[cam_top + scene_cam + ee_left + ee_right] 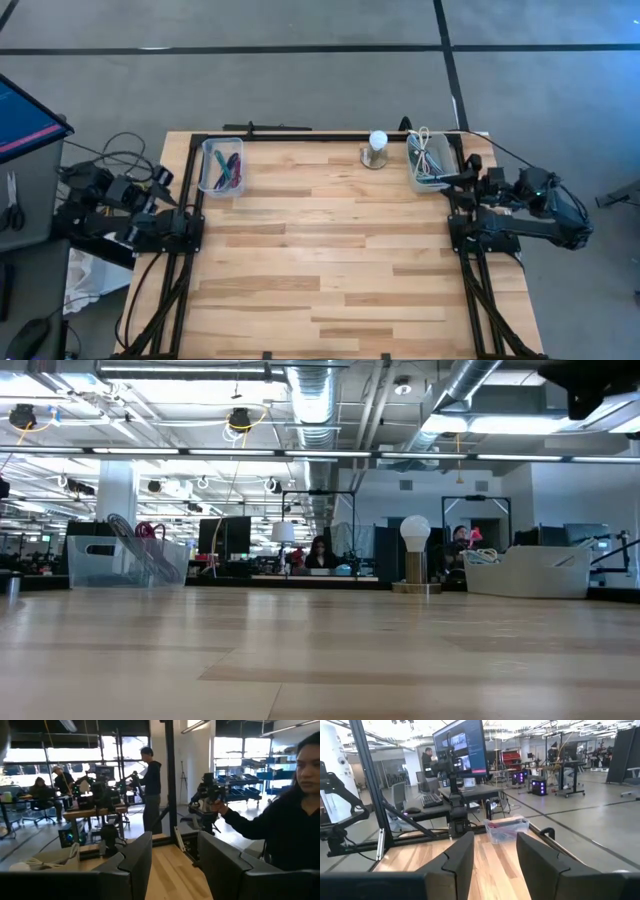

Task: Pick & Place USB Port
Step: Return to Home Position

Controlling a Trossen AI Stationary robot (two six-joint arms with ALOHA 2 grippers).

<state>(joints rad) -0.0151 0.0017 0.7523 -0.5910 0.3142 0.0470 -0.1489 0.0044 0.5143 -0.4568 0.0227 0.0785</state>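
tabletop [330,260]: wood slats, middle bare; everything on it sits along the far edge.
left arm [130,215]: off the left edge, outside the frame rail.
right arm [530,215]: off the right edge, just beside the right bin.
left tool [175,865]: fingers apart, nothing between them, looking level across the tabletop.
right tool [495,857]: fingers apart, empty, looking across toward the left bin.
step: judged pre-grasp. Both arms are already moving, nothing held.
right bin [432,160]: clear tub, far right. Holds a loose coil of pale cables; low view shows cable ends poking above the rim.
left bin [221,165]: clear tub, far left. Holds a few thin items, red and green among them; can't tell what they are.
lamp [377,148]: white bulb on a small base, far edge, just left of the right bin. Not in the way of a straight drop into either bin.
USB port: can't pick it out as a separate part. Best guess it's among the cables in the right bin; not confirmed.
next move: right arm is nearest, so judged it should lift, swing over the right bin and come down with fingers wide.
risk: tangled cable may drag neighbours out with it.
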